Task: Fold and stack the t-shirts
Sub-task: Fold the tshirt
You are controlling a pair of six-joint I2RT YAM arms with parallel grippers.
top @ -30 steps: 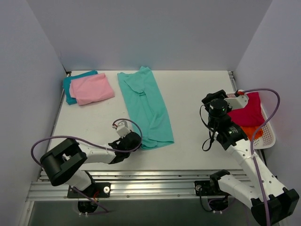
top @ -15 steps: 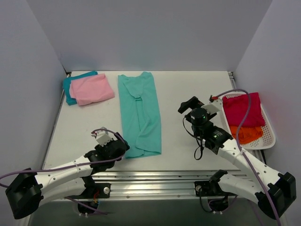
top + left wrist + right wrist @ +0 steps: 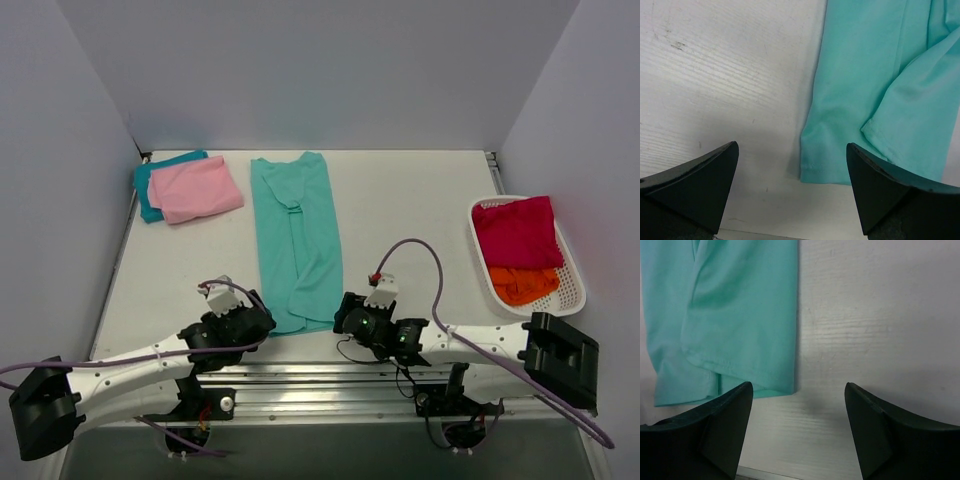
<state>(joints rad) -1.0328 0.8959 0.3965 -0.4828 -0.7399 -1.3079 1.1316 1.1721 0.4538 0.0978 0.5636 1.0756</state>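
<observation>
White table [image 3: 430, 200] lies before me, with the mint green t-shirt [image 3: 297, 235] folded long in its middle. My left gripper [image 3: 792, 146] and my right gripper [image 3: 798, 385] both stand spread and empty, one at each near corner of it.

The left arm [image 3: 130, 365] and right arm [image 3: 480, 342] were white-shelled links with black joint housings, each trailing a looping lavender cable [image 3: 412, 244] and ending in matte black, wedge-shaped fingers [image 3: 690, 187].
</observation>
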